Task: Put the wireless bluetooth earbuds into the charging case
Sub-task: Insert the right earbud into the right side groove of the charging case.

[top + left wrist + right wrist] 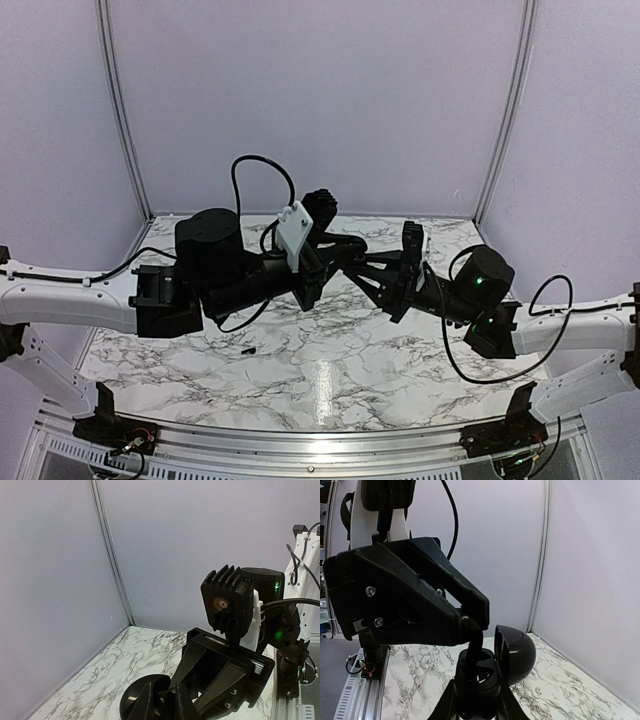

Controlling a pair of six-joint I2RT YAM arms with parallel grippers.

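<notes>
My right jaws (475, 700), clamped on the black, lid-open charging case (515, 655), hold it above the mid-desk (400, 370). My left jaws (472, 626), nearly together, dip into it; their contents cannot be told. One apparent earbud (247, 351) lies near-left, not yet inserted.

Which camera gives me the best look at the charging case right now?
Right wrist: charging case sits centre frame, lid open. Left wrist shows only a dark rounded part at the bottom edge; in top external it is hidden.
</notes>
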